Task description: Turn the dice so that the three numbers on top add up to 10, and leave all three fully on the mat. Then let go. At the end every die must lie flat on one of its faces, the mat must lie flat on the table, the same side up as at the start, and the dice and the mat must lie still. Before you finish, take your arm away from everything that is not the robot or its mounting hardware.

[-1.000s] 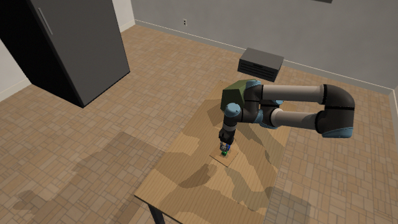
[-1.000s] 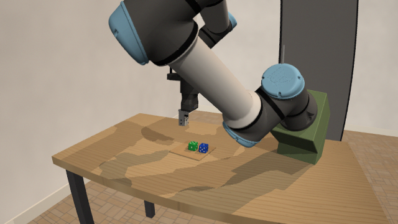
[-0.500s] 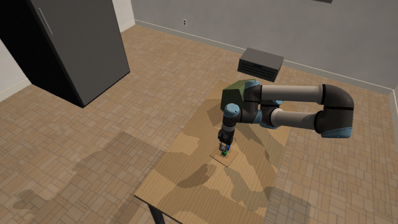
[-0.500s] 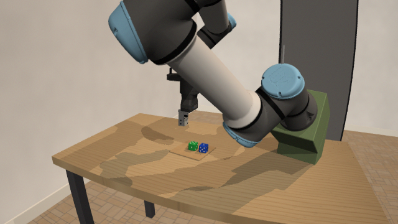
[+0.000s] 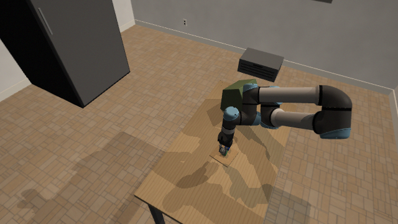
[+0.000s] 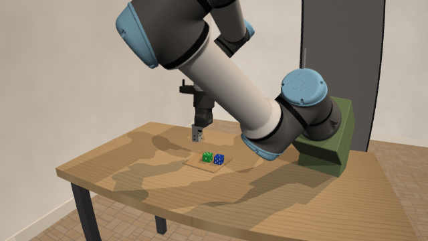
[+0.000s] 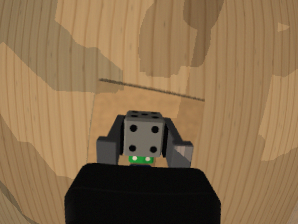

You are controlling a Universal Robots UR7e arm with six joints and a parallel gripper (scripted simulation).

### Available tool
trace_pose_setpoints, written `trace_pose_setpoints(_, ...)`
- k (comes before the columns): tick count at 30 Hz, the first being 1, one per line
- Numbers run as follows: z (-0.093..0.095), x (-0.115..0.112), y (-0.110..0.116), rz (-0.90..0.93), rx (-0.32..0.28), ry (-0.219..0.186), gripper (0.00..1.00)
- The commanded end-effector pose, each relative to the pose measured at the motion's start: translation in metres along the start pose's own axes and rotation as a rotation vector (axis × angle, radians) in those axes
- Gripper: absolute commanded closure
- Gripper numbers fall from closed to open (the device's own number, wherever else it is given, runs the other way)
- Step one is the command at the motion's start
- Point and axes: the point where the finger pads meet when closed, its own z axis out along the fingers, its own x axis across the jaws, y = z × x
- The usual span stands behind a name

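Observation:
My gripper is shut on a grey die and holds it in the air above the mat. In the wrist view the grey die's face toward the camera has four pips. A thin tan mat lies flat on the table. A green die and a blue die lie side by side on the mat. In the wrist view a strip of the green die shows just under the held die. The blue die is hidden there.
The wooden table carries the arm's green base block at its far end. A dark cabinet and a grey box stand on the floor beyond the table.

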Motion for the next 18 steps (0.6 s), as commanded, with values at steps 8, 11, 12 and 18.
trace_pose_setpoints(8, 0.047, 0.001, -0.002, 0.000, 0.002, 0.003, 0.43)
trace_pose_setpoints(11, 0.057, 0.001, -0.002, 0.000, 0.002, 0.003, 0.43)
trace_pose_setpoints(12, 0.059, 0.001, -0.002, 0.000, 0.002, 0.003, 0.43)
trace_pose_setpoints(18, 0.067, 0.002, -0.002, 0.000, 0.002, 0.003, 0.43)
